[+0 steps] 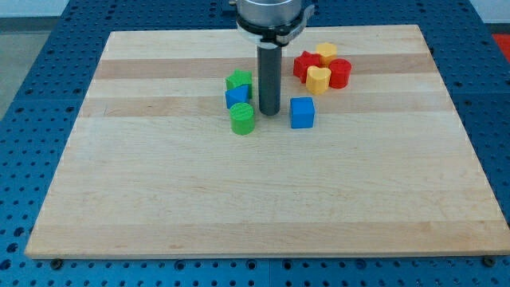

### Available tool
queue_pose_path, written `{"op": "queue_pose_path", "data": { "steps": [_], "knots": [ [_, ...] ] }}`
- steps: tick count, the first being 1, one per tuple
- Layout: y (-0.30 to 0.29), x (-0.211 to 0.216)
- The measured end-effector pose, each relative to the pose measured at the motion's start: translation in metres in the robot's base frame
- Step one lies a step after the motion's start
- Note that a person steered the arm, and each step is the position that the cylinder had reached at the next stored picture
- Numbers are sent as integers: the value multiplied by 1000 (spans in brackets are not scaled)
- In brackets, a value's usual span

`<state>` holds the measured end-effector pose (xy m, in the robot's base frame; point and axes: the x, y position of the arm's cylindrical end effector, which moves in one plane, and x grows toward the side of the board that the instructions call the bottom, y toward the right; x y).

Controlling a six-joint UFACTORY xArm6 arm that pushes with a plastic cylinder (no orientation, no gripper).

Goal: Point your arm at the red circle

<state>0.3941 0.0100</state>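
Note:
The red circle (340,72) is a short red cylinder at the view's upper right of centre, at the right end of a tight cluster. The cluster also holds a red star-like block (304,64), a yellow heart (319,78) and a yellow block (326,53). My tip (269,112) rests on the board left of that cluster, about a block's width from the yellow heart. It stands between the green cylinder (242,118) on its left and the blue cube (302,112) on its right. The tip touches none of them.
A green star-like block (238,80) and a blue block (237,97) sit just left of the rod. The wooden board (255,199) lies on a blue perforated table (32,72).

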Motion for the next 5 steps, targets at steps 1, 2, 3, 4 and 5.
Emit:
{"op": "queue_pose_path", "data": {
  "steps": [1, 2, 3, 4, 5],
  "knots": [
    [11, -16],
    [39, -22],
    [65, -22],
    [82, -17],
    [83, 2]
  ]
}}
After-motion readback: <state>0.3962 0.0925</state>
